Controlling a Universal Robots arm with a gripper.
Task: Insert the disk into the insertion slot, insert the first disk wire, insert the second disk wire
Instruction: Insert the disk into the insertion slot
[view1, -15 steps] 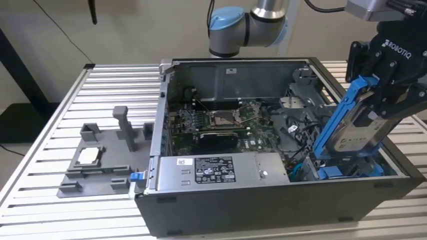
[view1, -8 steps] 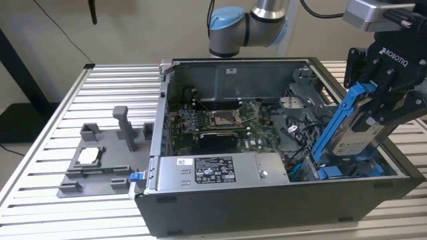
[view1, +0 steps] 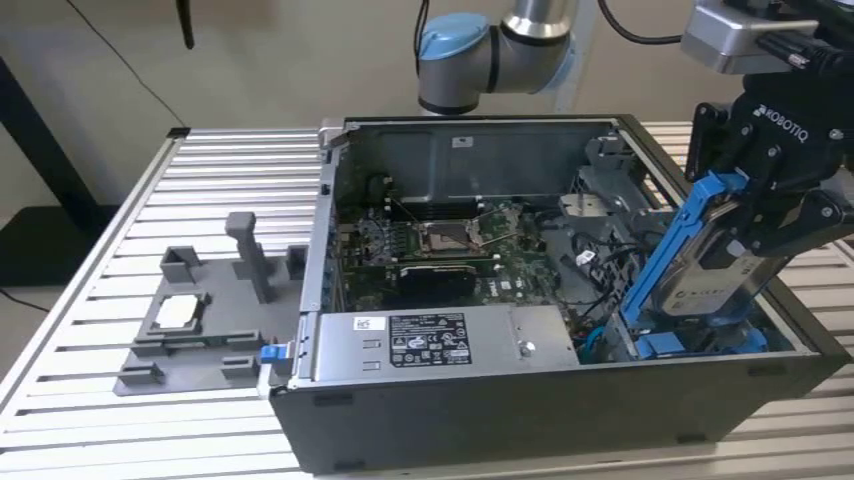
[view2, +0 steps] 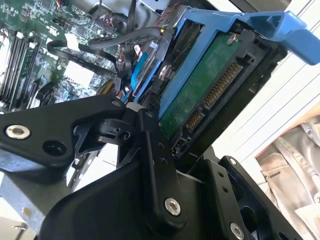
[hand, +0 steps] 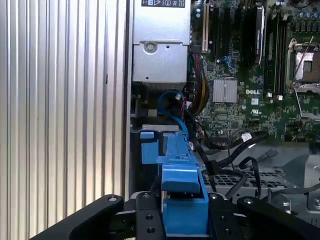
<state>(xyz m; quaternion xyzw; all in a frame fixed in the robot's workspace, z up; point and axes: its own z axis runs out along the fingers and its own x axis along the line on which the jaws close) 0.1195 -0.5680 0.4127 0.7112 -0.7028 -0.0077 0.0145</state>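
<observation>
The black gripper (view1: 755, 232) is clamped on the upper part of the disk (view1: 703, 285), with a finger on each broad side. The disk is a flat silver-grey drive with a pale printed label, clipped into a bright blue carrier frame (view1: 671, 255). In the second wrist view its underside shows a green circuit board (view2: 197, 97) with a row of connector contacts at one end. It hangs steeply tilted, its top leaning toward the exterior view's right. Its lower end is down inside the open computer case (view1: 534, 425), at that case's near corner on the exterior view's right. That end reaches the blue rails of the insertion slot (view1: 683, 345); whether it touches them cannot be told. Further inside the case lie the motherboard (view1: 447, 245) and, along the near wall, a grey metal box (view1: 441, 340) with a white sticker. The case stands on a slatted table (view1: 80, 300), and a grey plastic fixture (view1: 200, 320) sits toward the table's edge on the exterior view's left.
</observation>
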